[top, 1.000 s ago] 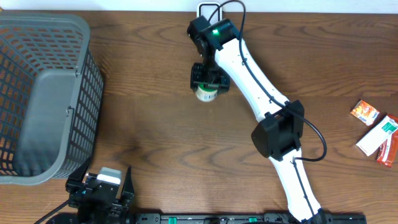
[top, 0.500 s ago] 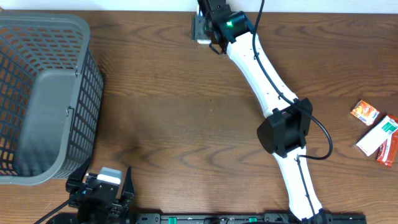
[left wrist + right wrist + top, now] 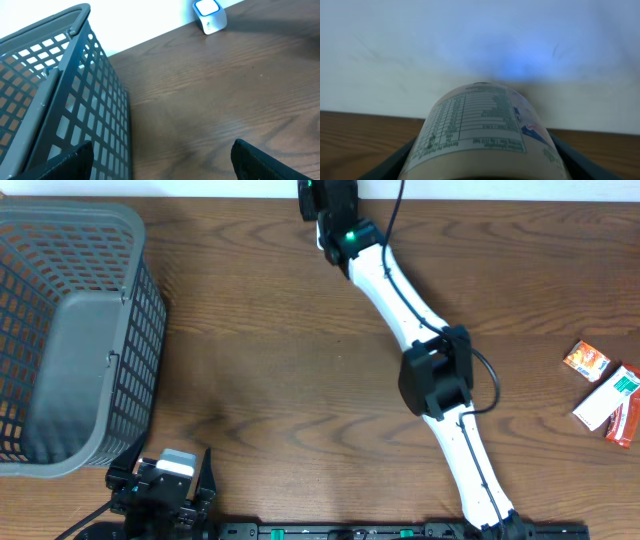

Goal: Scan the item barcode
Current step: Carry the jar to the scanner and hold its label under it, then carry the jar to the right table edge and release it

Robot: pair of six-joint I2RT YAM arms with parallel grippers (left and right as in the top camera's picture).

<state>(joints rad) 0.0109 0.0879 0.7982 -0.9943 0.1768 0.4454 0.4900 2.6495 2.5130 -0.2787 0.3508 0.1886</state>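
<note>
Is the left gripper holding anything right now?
No, the left gripper stands open with only the table showing between its fingers, and the basket is beside it.

From the right wrist, the bottle (image 3: 479, 130) is cut off at the bottom edge, its label print too blurred to read. From overhead, the right gripper (image 3: 325, 192) runs past the top edge and the basket (image 3: 70, 213) is cropped at left.

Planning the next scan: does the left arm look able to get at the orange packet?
Probably not: the left gripper sits by the basket, the orange packet lies far right, beyond the right arm.
</note>
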